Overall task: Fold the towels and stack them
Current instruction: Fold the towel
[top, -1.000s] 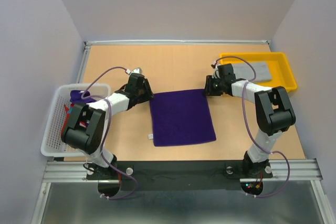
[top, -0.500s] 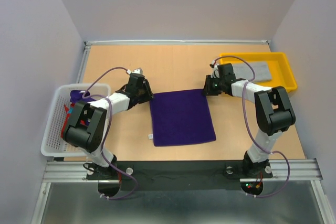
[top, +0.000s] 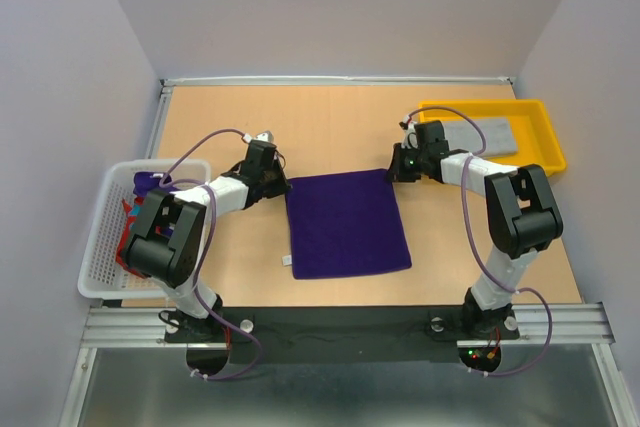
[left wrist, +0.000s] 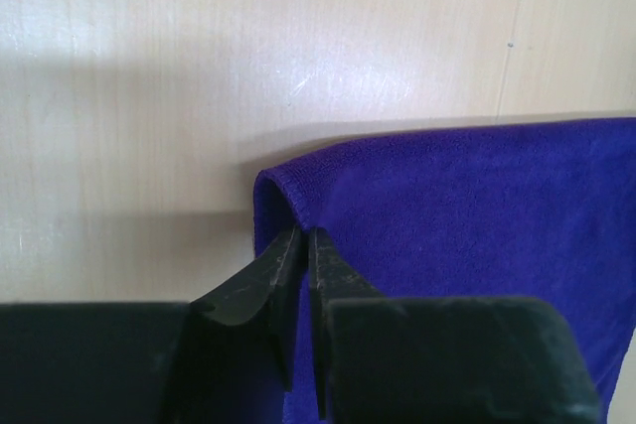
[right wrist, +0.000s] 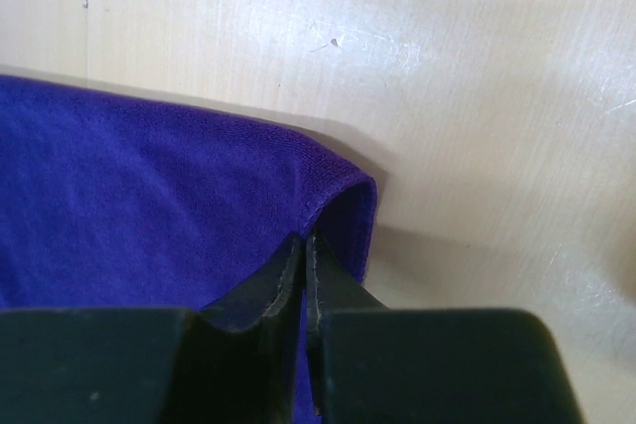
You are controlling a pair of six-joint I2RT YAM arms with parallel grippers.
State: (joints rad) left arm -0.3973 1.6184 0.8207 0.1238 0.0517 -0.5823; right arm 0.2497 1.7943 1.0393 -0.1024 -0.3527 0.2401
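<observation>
A deep purple towel (top: 346, 223) lies flat in the middle of the table. My left gripper (top: 281, 184) sits at its far left corner, shut on the purple towel (left wrist: 457, 206), whose edge bulges up just beyond the fingertips. At the far right corner my right gripper (top: 396, 169) is likewise shut on the towel (right wrist: 149, 196), pinching the hem into a small raised fold. A grey towel (top: 490, 134) lies folded in the yellow tray. More towels, purple and red (top: 140, 197), are bunched in the white basket.
The yellow tray (top: 545, 137) stands at the far right, close behind my right arm. The white mesh basket (top: 105, 247) sits at the left edge beside my left arm. A metal rail (top: 340, 79) runs along the far edge of the table.
Both grippers have shut onto the far corners of the purple towel. The arms have barely moved and the towel still lies flat.
</observation>
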